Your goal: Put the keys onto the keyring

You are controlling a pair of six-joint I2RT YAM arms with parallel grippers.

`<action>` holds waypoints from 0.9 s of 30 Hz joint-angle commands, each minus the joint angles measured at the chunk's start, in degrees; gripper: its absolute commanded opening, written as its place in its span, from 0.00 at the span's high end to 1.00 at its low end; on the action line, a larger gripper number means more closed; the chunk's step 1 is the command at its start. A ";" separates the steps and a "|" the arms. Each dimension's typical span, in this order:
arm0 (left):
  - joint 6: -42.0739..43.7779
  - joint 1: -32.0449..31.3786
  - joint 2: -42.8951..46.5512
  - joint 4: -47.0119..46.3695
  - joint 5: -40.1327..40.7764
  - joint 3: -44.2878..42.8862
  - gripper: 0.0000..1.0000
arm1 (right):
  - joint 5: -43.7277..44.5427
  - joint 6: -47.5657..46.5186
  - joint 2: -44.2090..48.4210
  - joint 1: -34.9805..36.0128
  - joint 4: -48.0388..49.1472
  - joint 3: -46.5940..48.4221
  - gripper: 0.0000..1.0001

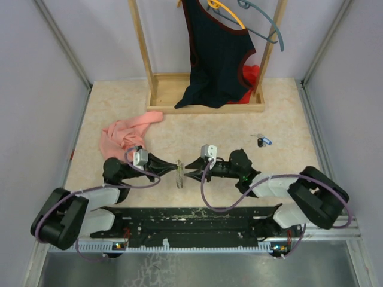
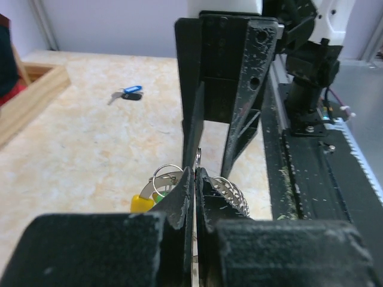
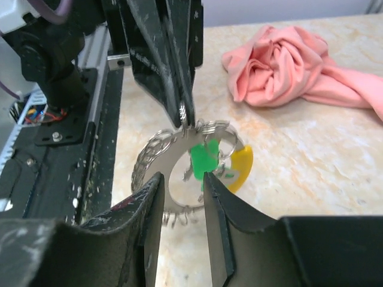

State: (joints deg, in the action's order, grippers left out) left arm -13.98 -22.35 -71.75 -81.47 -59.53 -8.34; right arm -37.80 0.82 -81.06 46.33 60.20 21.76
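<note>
Beige marbled tabletop [image 1: 197,128], centre: thin grey wire keyring with yellow-orange piece [image 3: 157,149], pinched from its 9 o'clock side by the closed left gripper [image 3: 184,113]. At the ring's 3 o'clock, the right gripper [image 3: 182,179], jaws narrowly parted; small green-headed key [image 3: 202,158] sits just beyond its fingertips. Blue and black-headed keys [image 1: 263,142] lie loose at 2 o'clock, well apart.

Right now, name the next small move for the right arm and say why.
Probably keep the right gripper at the keyring, jaws open, ready to grip it again. The left gripper pinches the ring, the green key seems to hang on it, and the right jaws stand parted.
</note>
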 commanded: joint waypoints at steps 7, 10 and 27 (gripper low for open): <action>19.68 -3.16 9.58 39.28 10.42 -10.18 1.00 | 10.90 -16.88 15.63 -0.67 -39.01 6.73 0.62; 23.71 -4.78 9.57 48.74 13.17 -14.34 1.00 | 12.96 -19.74 17.73 -0.69 -44.43 8.33 0.60; 36.02 -19.46 4.24 85.07 33.56 -35.07 0.99 | -0.72 -22.88 17.63 -8.70 -32.12 6.01 0.60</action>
State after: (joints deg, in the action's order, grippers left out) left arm 19.70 -39.38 -66.52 -4.10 -31.48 -39.20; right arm -33.54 -21.04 -64.03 38.68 20.99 27.81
